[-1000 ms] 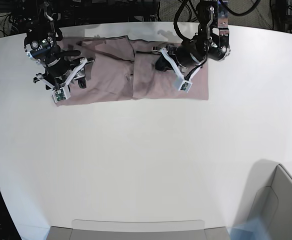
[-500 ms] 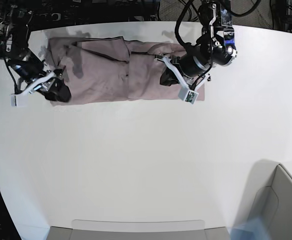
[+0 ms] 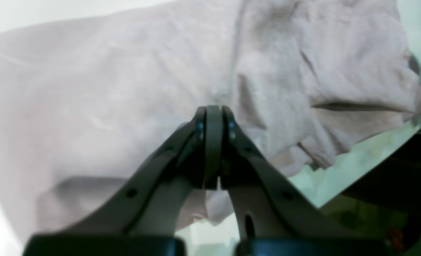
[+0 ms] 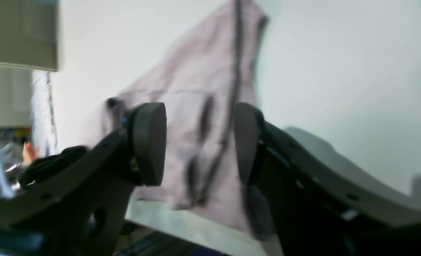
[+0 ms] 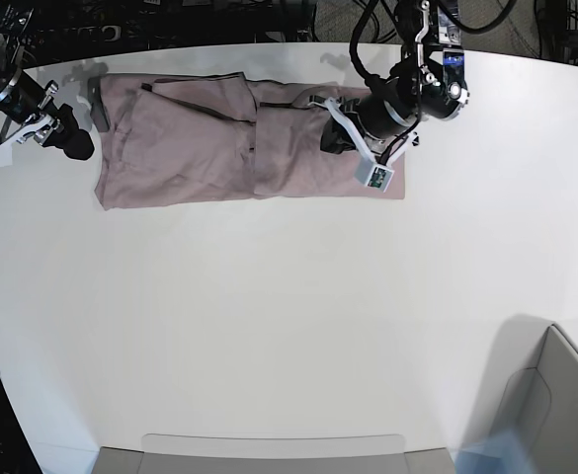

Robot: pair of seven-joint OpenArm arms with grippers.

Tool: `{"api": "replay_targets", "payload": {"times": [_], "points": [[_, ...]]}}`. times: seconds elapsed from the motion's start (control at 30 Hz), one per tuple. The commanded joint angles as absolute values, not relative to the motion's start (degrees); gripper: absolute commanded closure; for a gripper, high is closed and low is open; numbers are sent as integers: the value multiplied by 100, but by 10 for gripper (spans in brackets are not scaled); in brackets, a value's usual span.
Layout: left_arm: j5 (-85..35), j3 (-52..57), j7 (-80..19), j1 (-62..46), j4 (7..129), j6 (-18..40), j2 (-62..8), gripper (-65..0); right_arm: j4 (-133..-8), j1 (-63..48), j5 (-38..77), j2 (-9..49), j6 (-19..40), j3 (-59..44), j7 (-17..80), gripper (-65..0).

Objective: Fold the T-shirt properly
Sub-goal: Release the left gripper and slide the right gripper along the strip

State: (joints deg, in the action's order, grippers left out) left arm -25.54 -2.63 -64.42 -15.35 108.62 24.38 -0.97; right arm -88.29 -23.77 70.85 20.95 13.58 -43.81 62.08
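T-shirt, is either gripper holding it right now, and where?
Right gripper is open, holding nothing. Left gripper is shut above the T-shirt; whether it pinches fabric cannot be told.

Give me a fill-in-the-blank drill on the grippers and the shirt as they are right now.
1. The left gripper has its jaws ____.
2. The right gripper has its jaws ____.
3. The dusty mauve-pink knit T-shirt lies on a ____ table.
4. In the base view, the arm over the T-shirt is the ____ arm.

Missing words: shut; open; white; left

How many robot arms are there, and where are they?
2. The left gripper rests over the T-shirt at its right end. The right gripper is beside the shirt's left end, off the cloth.
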Motion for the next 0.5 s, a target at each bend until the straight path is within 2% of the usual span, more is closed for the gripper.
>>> {"api": "replay_targets", "payload": {"times": [0.0, 0.17, 0.47], "points": [[-2633, -295, -6369, -1508, 10958, 2457, -75, 0, -8813, -2273, 7134, 2167, 1411, -4418, 6149, -306], [-2633, -259, -6360, -1516, 10958, 2466, -92, 0, -8426, -1991, 6580, 2044, 1411, -4382, 6141, -305], [-2633, -251, -6360, -1516, 10958, 2466, -92, 0, -8470, -1798, 5833, 1974, 1393, -3459, 6141, -305]]}}
